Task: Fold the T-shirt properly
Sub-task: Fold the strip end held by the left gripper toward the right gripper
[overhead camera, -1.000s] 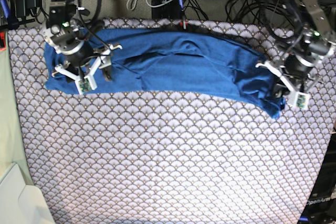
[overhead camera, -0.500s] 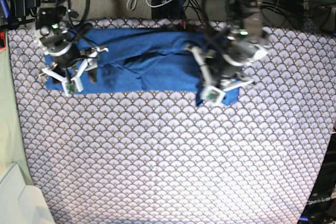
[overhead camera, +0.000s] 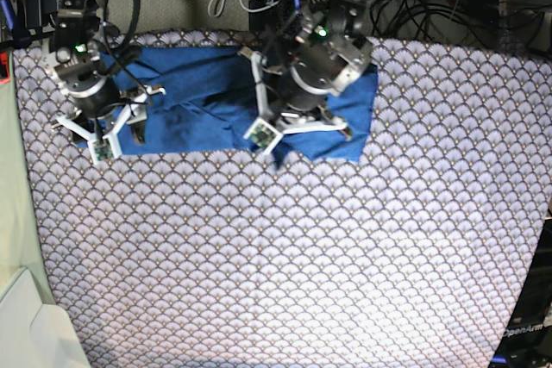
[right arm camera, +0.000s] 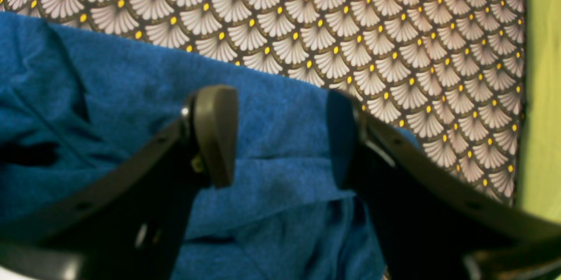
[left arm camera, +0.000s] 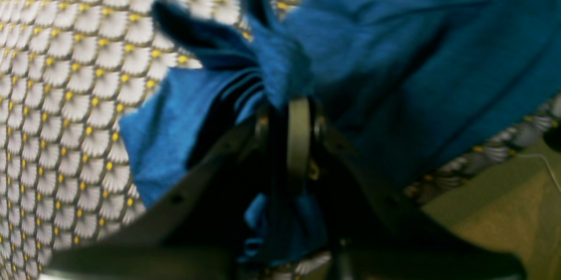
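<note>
The T-shirt is lying on the scallop-patterned cloth, along that cloth's far edge. The left gripper is sitting over the shirt's middle, the right gripper over the shirt's end toward the cloth's left side.

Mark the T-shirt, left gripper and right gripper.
T-shirt [overhead camera: 207, 84]: base view, flat middle panel.
left gripper [left arm camera: 289, 96]: left wrist view, fingertips clamped on fabric.
right gripper [right arm camera: 280, 135]: right wrist view, gap between open fingertips.

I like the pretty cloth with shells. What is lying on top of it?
The blue T-shirt lies on the cloth, partly folded over itself. Both arms hang above it, so the parts under them are hidden.
</note>
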